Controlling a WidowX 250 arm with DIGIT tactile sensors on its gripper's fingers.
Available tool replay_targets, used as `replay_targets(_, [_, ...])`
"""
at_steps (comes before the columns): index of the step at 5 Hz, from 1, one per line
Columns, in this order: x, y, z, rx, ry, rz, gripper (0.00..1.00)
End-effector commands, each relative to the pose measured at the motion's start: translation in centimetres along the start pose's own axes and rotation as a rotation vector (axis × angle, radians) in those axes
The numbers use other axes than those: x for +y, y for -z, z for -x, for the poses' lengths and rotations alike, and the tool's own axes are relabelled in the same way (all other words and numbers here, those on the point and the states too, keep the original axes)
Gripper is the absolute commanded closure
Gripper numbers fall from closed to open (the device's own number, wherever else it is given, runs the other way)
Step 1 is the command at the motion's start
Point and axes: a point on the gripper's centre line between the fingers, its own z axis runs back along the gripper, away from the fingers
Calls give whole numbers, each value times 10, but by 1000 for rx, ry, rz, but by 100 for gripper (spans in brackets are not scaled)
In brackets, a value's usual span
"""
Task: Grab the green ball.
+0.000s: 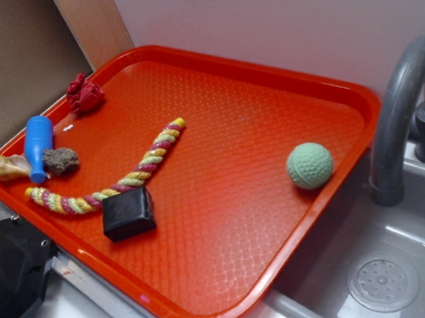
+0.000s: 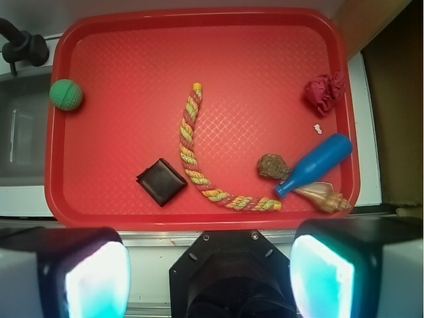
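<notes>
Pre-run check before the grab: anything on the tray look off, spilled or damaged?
Mostly fine. The ball sits alone against the tray rim nearest the sink, away from the other items. One small white fleck lies on the tray between the red lump and the blue bottle; too small to identify. Nothing spilled or broken.

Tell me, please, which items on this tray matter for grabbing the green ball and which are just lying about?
For the job:
green ball
end effector, open

Lying about:
rope
black block
blue bottle
brown rock
seashell
red knotted lump
</notes>
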Motion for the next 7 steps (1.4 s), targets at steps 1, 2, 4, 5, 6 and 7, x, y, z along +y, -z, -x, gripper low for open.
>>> replay_targets(1, [0,0,0,0,0,0,0])
replay_targets(2, [-46,33,-30,47,190,96,0])
replay_targets(4, [-99,72,-28,86,500,269,0])
replay_targets(5, [-117,81,-34,29,635,361,0])
replay_targets(6, [-117,81,-34,29,635,361,0])
replay_targets(7, [-117,81,-34,29,635,361,0])
